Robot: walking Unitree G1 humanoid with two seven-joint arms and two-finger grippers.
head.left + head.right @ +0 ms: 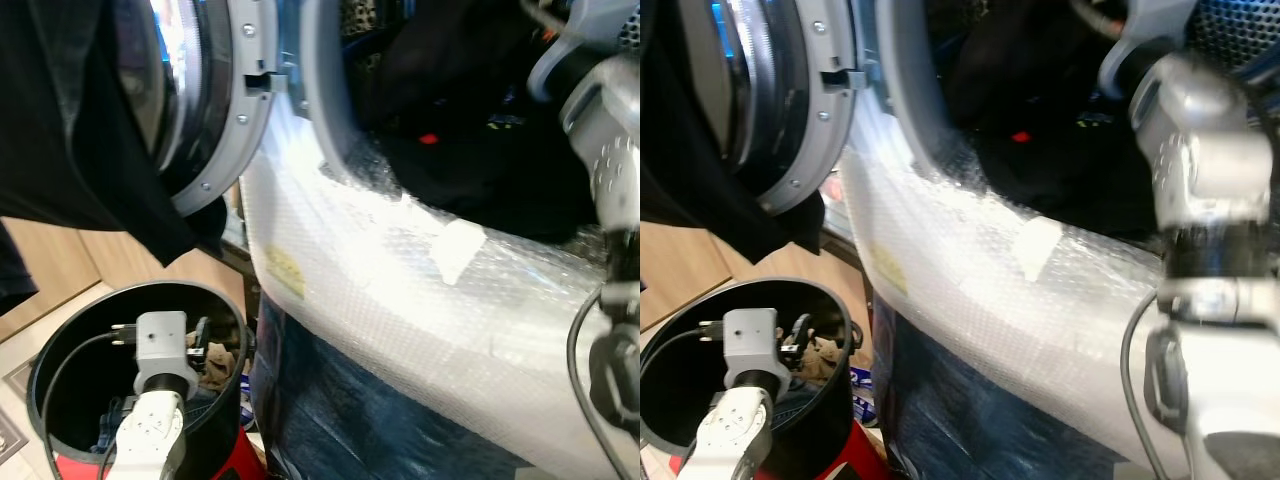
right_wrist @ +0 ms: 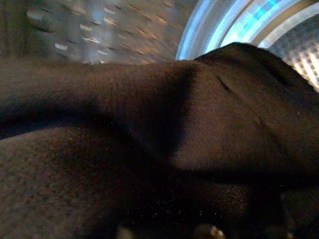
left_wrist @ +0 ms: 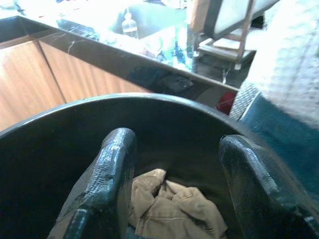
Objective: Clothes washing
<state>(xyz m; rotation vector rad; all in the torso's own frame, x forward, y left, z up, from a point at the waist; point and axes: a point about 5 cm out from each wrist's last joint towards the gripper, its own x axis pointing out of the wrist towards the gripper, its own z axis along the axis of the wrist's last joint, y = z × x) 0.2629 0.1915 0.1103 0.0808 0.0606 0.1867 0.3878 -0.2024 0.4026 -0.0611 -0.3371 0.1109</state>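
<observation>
Left arm (image 1: 150, 425) down in bin (image 1: 60, 345)

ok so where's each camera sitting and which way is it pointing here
Left eye view: on the head, looking forward and down at the open washer door, dark clothes in the drum and the black bin; both silver arms show.
Right eye view: beside it, same scene slightly shifted.
Left wrist view: on the left wrist, looking along the open left pincer into the bin at a tan garment.
Right wrist view: on the right wrist, pressed close to dark fabric inside the drum.
Shared: the bin appears in both eye views and the left wrist view.
</observation>
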